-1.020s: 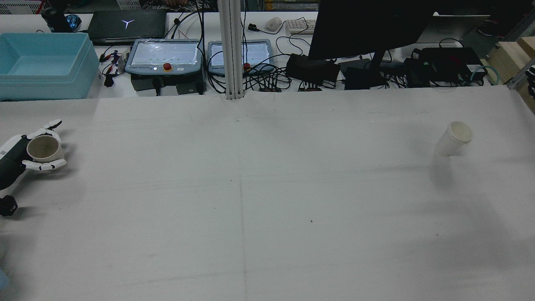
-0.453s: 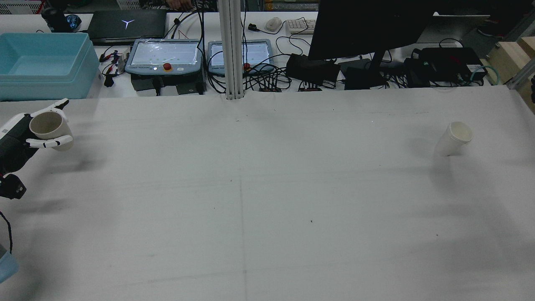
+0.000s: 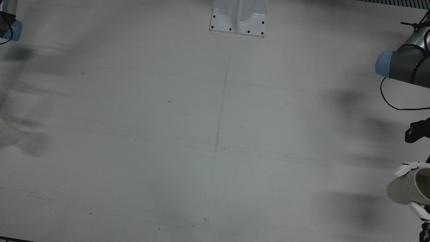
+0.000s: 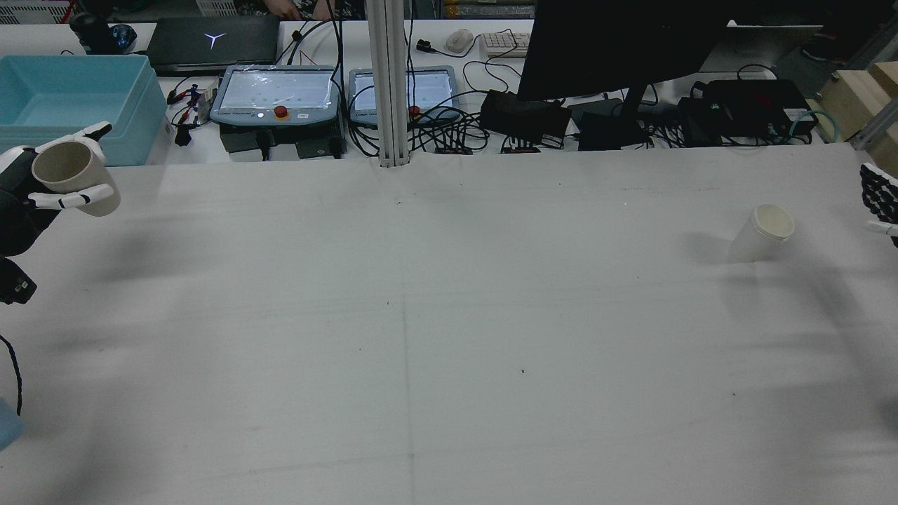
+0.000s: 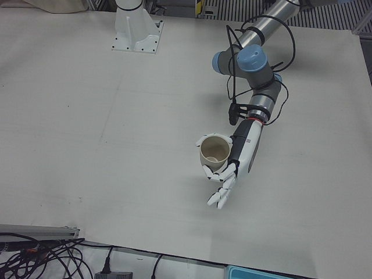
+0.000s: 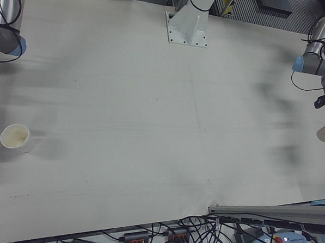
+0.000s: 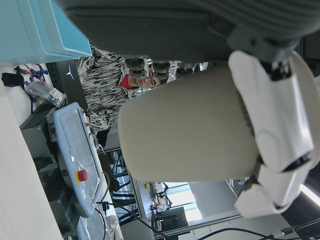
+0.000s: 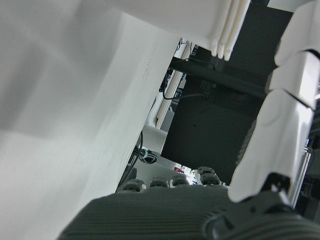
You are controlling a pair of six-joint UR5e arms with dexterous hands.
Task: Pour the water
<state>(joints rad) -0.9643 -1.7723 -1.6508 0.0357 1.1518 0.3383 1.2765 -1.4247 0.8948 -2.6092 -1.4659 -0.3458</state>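
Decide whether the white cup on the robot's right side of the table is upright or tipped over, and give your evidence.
Upright. The white cup stands on its base on the table, its open rim facing up; the right-front view looks down into its mouth.

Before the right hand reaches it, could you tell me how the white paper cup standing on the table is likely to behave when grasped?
The white paper cup looks thin-walled, so probably light and crushable. Standing free on the table, it may tip or slide easily.

Left hand [image 5: 224, 168] gripping a beige paper cup [image 5: 214, 152] above the table, forearm angling down from a bent elbow, right hand [image 4: 881, 201] hanging at the table's edge, fingers spread, holding nothing
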